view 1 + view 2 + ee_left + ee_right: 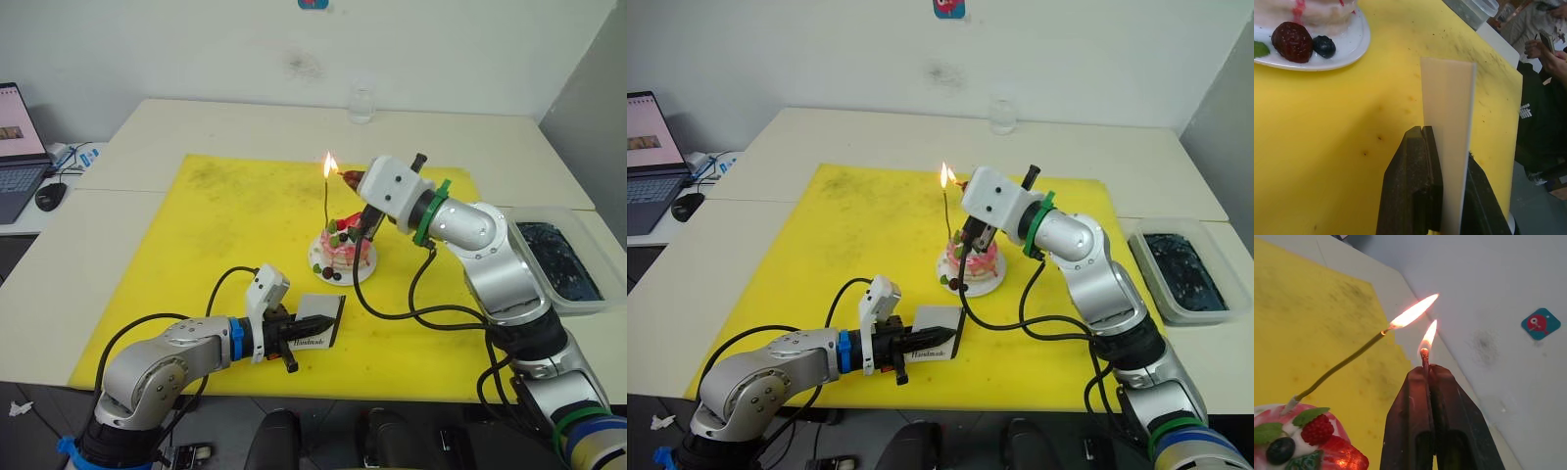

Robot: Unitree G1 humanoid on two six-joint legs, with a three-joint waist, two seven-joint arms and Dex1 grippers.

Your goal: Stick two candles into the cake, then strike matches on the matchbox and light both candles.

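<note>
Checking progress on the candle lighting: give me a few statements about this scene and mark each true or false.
1. A candle stuck in the cake is burning. True.
2. The right gripper is open and empty. False: it is shut on a lit match.
3. The left gripper holds the matchbox. True.
4. The cake sits on bare table. False: it sits on a yellow mat.
5. The match flame is near the candle's tip. True.
</note>
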